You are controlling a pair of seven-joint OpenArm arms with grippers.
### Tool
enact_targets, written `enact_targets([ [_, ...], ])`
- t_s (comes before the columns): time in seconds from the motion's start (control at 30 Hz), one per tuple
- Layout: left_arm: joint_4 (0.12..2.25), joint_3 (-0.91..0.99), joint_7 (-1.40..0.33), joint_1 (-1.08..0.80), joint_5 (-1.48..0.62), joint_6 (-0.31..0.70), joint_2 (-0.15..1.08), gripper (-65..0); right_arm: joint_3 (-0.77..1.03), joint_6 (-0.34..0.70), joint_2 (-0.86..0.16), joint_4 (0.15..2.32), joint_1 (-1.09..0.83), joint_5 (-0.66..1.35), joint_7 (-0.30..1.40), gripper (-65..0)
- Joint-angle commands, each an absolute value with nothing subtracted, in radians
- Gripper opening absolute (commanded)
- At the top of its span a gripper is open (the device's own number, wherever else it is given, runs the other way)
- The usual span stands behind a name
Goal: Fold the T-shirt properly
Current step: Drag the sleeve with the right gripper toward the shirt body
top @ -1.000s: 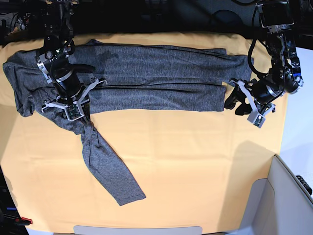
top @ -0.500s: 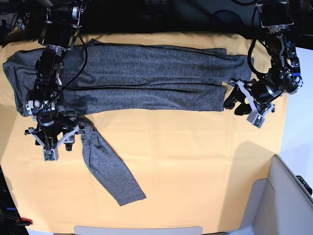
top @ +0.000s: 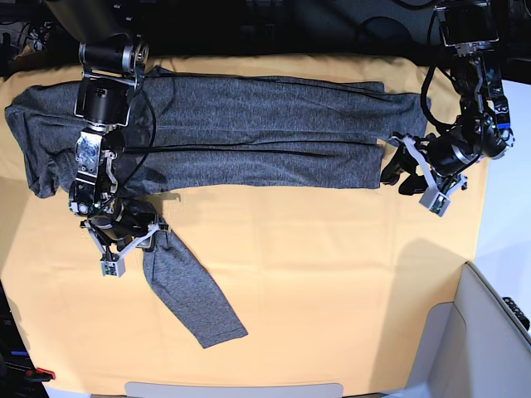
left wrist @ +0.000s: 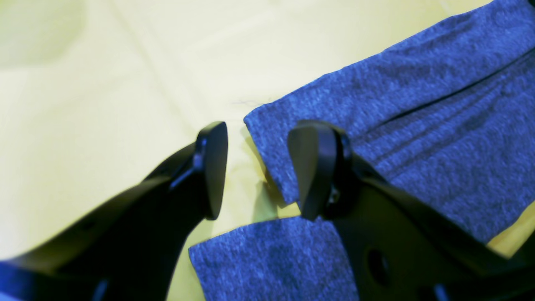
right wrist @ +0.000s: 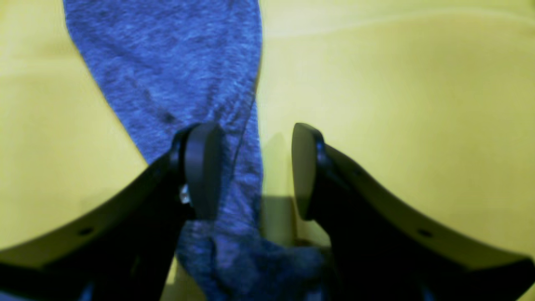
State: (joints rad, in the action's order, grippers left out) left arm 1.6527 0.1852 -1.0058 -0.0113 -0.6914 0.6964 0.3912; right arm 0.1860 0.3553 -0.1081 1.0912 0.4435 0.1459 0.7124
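On the table (top: 332, 282), on top of its yellow-orange cloth (top: 348, 249), the shirt (top: 249, 133) is lying flat, folded into a long band across the far half. No container is showing in any view.

Hidden or unclear: the right arm (top: 104, 124) is covering part of the shirt's end on the base view's left. Both wrist views are tinting the grey knit blue and are blurring toward the edges. The shirt's far edge is clear of the dark background. A pale object at the base view's lower right corner is being cut off by the frame; I cannot tell what it is.

Shirt: dark heathered grey, thin knit, no print. One sleeve (top: 187, 294) is trailing out of the band toward the near edge at a slant, cuff end lying free on the cloth. Fold lines are running lengthwise along the band.

Right pincer (right wrist: 250, 171) is hanging over the sleeve's upper part, jaws apart, one finger above the fabric, the other above bare cloth; nothing is being gripped.

Left pincer (left wrist: 259, 167) is standing at the shirt's other end, jaws apart, straddling a fabric corner without pinching it.
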Motion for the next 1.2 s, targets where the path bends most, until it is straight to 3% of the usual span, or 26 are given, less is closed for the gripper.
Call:
enact_targets([
  [0.0, 1.667, 0.189, -0.987, 0.002, -0.707, 0.698, 0.406, -38.3, 0.182, 0.361, -0.108, 1.113, 0.469, 0.157, 0.688, -39.1],
  [0.47, 1.667, 0.189, -0.987, 0.002, -0.707, 0.698, 0.406, -38.3, 0.148, 0.361, -0.097, 1.106, 0.438, 0.154, 0.688, -40.6],
  [0.67, 1.667, 0.189, -0.987, 0.002, -0.707, 0.698, 0.406, -38.3, 0.147, 0.366, -0.101, 1.104, 0.438, 0.153, 0.688, -64.9],
  [0.87, 1.667, 0.189, -0.987, 0.002, -0.707, 0.698, 0.404, -38.3, 0.147, 0.4, -0.099, 1.145, 0.426, 0.153, 0.688, -64.8],
  [1.17, 1.667, 0.189, -0.987, 0.002, -0.707, 0.698, 0.404, -38.3, 0.067, 0.398, -0.101, 1.52, 0.314, 0.153, 0.78, -64.8],
])
